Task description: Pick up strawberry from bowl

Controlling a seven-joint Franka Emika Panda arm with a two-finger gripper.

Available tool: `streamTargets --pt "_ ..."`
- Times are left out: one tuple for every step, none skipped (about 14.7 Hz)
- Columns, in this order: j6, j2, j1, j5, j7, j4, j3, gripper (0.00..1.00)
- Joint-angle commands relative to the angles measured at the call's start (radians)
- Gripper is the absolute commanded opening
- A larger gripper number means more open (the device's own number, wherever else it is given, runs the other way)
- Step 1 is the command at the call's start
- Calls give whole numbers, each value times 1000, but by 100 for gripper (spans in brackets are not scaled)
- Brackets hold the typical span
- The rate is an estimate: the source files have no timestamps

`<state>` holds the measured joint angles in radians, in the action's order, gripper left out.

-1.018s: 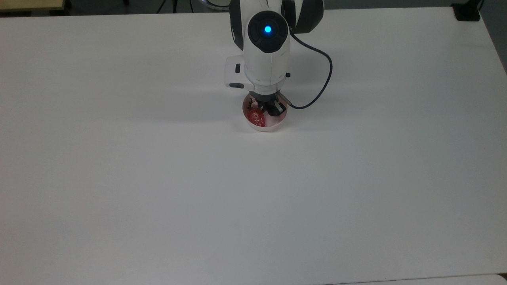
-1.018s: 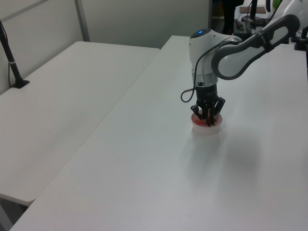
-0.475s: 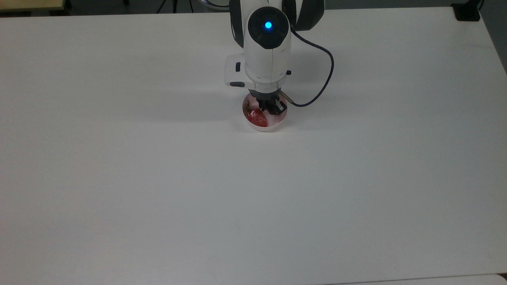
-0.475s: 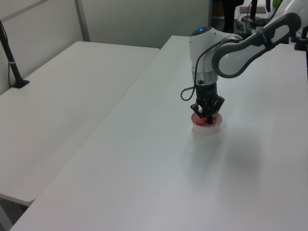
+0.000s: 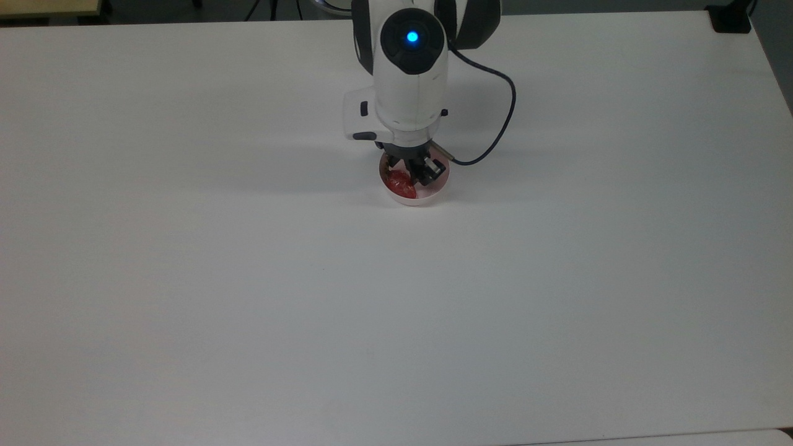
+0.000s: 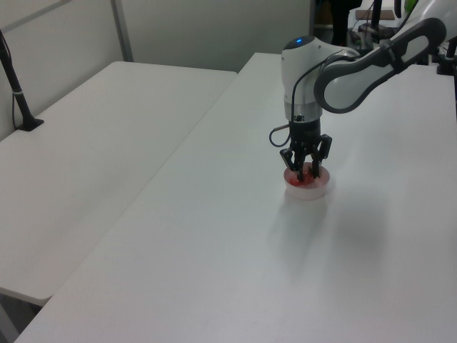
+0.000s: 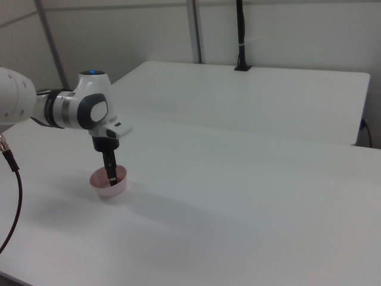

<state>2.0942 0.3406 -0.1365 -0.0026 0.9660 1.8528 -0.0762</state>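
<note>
A: Where's the gripper (image 6: 306, 171) sitting rn?

B: Pointing straight down into the bowl (image 6: 318, 188), fingertips dipping below the rim. In the right view the gripper (image 7: 111, 176) is showing as one dark finger reaching into the bowl (image 7: 118, 185). In the top view the gripper (image 5: 413, 174) is sitting under the white wrist, over the bowl's (image 5: 427, 198) upper half.

A: Open or closed?

B: Partway open. In the left view the two fingers are standing apart w/ a gap between them, straddling red at the bowl's bottom. Can't tell whether they're actually pressing on anything.

A: And the strawberry?

B: The strawberry (image 5: 399, 184) is lying inside the bowl, toward the top view's left side, red body w/ dark green leaves at the end nearer the arm. Gripper hardware is touching or overlapping its edge on the top view's right; exact contact isn't readable. In the left view the strawberry (image 6: 298, 180) is showing as a red patch between the fingertips. It's looking low in the bowl, not lifted.

A: Bowl position?

B: Resting on the white table (image 5: 248, 279), approx mid-width and toward the top view's upper part, right at the arm's foot. A dark cable (image 5: 505, 118) is looping from the wrist out to the top view's right, hanging over the table.

A: Anything else around?

B: A second white table (image 6: 93, 143) is standing beside the first, on the left view's left, w/ a black post (image 6: 16, 89) clamped at its far edge.
</note>
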Motion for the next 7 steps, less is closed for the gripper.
streamTargets --pt "15 -11 15 -11 172 20 -13 65" --pt "15 -11 17 -11 230 20 -13 66" --pt "17 -9 17 -11 290 20 -13 69" --pt "15 -8 14 -11 339 23 -13 69" --pt "15 -5 14 -11 390 25 -13 72" --pt "17 -3 11 -11 440 28 -14 77" --pt "17 1 9 -13 477 29 -20 79"
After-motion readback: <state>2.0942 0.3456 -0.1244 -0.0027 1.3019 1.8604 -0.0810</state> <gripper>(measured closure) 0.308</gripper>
